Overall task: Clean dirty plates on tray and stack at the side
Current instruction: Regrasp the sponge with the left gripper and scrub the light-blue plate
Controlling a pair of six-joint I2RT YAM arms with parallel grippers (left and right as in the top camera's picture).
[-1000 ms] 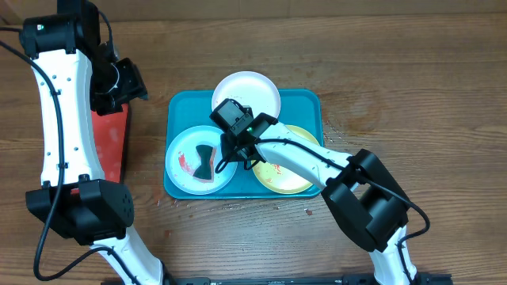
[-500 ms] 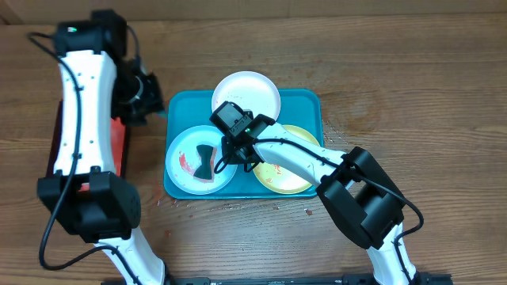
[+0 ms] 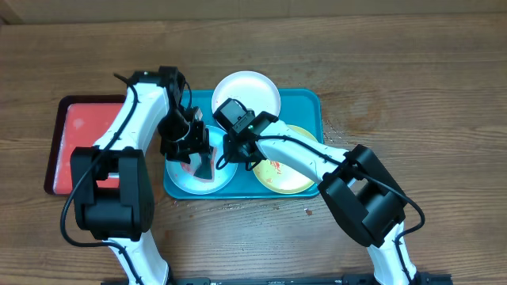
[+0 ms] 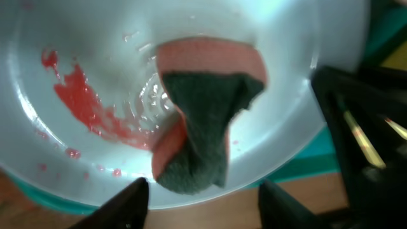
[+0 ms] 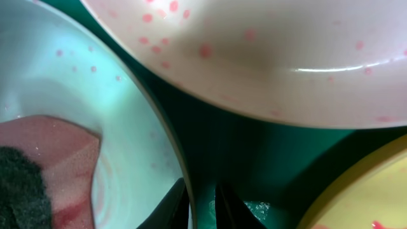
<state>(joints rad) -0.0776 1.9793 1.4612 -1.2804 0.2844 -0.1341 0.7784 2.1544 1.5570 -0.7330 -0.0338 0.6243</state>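
Pink-and-charcoal scouring sponge lying in the sauce-smeared round light blue plastic plate on the teal-blue plastic tray, left hand apart above it, right hand straddling the rim, grip unclear: likely the scrubbing step, needing a close on the sponge next.

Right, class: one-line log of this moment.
left claw: open over pink-grey sponge in light blue round plastic plate | right claw: astride plate rim
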